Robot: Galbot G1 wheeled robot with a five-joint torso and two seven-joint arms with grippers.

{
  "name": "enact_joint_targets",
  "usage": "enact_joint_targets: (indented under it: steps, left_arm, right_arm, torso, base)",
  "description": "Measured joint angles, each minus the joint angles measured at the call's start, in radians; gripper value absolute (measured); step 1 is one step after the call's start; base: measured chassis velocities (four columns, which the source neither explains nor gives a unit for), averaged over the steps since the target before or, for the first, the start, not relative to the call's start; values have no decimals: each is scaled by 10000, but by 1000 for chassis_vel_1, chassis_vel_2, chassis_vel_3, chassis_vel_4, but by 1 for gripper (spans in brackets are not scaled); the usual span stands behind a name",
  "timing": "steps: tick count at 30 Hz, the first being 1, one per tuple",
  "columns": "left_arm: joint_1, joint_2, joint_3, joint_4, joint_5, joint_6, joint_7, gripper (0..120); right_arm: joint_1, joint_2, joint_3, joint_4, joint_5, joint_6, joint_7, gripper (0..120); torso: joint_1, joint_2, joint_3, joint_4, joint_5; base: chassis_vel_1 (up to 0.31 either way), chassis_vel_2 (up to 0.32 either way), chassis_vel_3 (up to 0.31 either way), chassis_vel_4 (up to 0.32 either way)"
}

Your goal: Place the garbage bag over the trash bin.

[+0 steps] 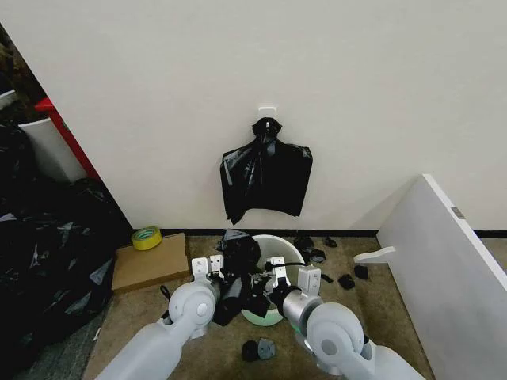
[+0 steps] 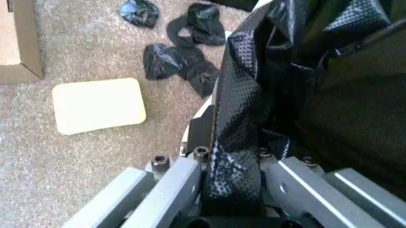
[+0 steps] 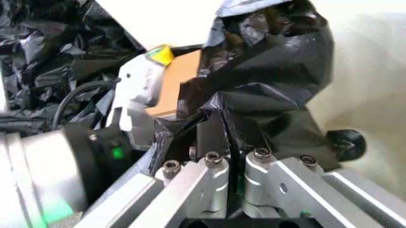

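Head view, lower centre of the frame: both arms reach forward side by side over the trash bin (image 1: 287, 252), a round white bucket standing on the carpet just ahead of them. The left gripper (image 1: 212, 273) and right gripper (image 1: 279, 277) sit close together with the garbage bag (image 1: 238, 265) bunched between them, partly over the bin's near-left rim.

Left wrist view — the left gripper (image 2: 231, 164) has its jaws closed down on a fold of the glossy black film, which fills the gap between the fingers (image 2: 190, 178) and spreads away toward the upper right. Right wrist view — the right gripper (image 3: 227, 159) is likewise pinched tight on the bag (image 3: 273, 71), which balloons up beyond it.

On the carpet in the left wrist view: a pale yellow sponge (image 2: 98, 104) left of centre, black plastic scraps (image 2: 180, 61) above it.

Farther off in the head view: a cardboard box (image 1: 150, 261) with a yellow tape roll (image 1: 146, 237) at lower left, a heap of black sacks (image 1: 47, 253) along the left edge, a bundle of black bags (image 1: 265, 178) hanging on the wall at centre, a white board (image 1: 444, 261) leaning at right.
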Motion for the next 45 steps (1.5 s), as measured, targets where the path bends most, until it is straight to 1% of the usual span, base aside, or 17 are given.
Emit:
enact_joint_targets:
  steps: [4,10,13,17,19,24,27,32,35,36,38,41,42,43,45]
  left_arm:
    - [232,100,-276,-174,49,-331,330,1]
    - [346,146,-570,-253,50,-672,470,1]
    - [361,193,-740,-264,50,-872,497,1]
    - [509,420,-1004,-347,32,-1039,566,1]
    - [667,508,-1137,-459,-8,-1183,599,1]
    - [906,529,-1249,-690,-192,-1443,583,1]
    - [1028,617,-1292,-845,-212,-1485,571,1]
    - [1186,706,-1311,-966,-170,-1485,570,1]
    - [1300,743,-1311,-1125,-41,-1485,575,1]
    - [1300,743,-1311,-1125,-41,-1485,575,1]
    - [1381,769,-1307,-1246,182,-1484,617,1]
    - [1503,841,-1311,-1461,323,-1470,660,1]
    - [1551,863,-1321,-1516,353,-1467,666,1]
    - [1551,863,-1321,-1516,353,-1467,666,1]
    - [1753,910,-1362,-1681,434,-1461,679,1]
  right_arm:
    - [-321,-53,285,61,-174,169,-7,0]
    - [-702,-127,528,273,-339,346,-3,0]
    - [-1035,-209,831,485,-533,513,-21,0]
    - [-1565,-501,1279,964,-1414,1027,-23,0]
    - [-1803,-662,1631,1073,-1554,1085,2,0]
    - [-2353,-962,2341,988,-1924,1161,-139,0]
    - [-2939,-1221,2879,882,-2482,1217,-404,0]
    - [-3297,-1360,3221,1069,-2753,1236,-473,0]
    - [-3673,-1576,3339,1311,-3490,1435,-1033,0]
    - [-3673,-1576,3339,1311,-3490,1435,-1033,0]
    - [-4153,-1749,3447,1639,-4312,1813,-1699,8]
    - [-4742,-2014,3550,2132,-5253,2179,-2121,19]
    - [-4854,-2117,3562,2279,-5470,2212,-2212,23]
    - [-4854,-2117,3562,2279,-5470,2212,-2212,23]
    - [-4959,-2421,3578,2547,-5852,2263,-2479,31]
  torso:
    - [0,0,-1,1,0]
    - [0,1,-1,1,3]
    - [0,1,-1,0,-1]
    - [0,2,-1,-1,1]
    - [-1,1,-1,2,1]
    - [-1,1,-1,0,2]
    - [-1,2,-1,-1,2]
    - [-1,2,-1,1,1]
    - [0,2,-1,1,2]
    - [0,2,-1,1,2]
    - [-1,1,-1,0,1]
    - [-1,2,-1,-3,0]
    - [-1,1,-2,-4,0]
    - [-1,1,-2,-4,0]
    - [-1,2,-2,0,2]
  base:
    - [0,0,0,0]
    - [0,0,0,0]
    - [0,0,0,0]
    - [0,0,0,0]
    - [0,0,0,0]
    - [0,0,0,0]
    - [0,0,0,0]
    - [0,0,0,0]
    - [0,0,0,0]
    - [0,0,0,0]
    - [0,0,0,0]
    - [0,0,0,0]
    - [0,0,0,0]
    - [0,0,0,0]
    - [0,0,0,0]
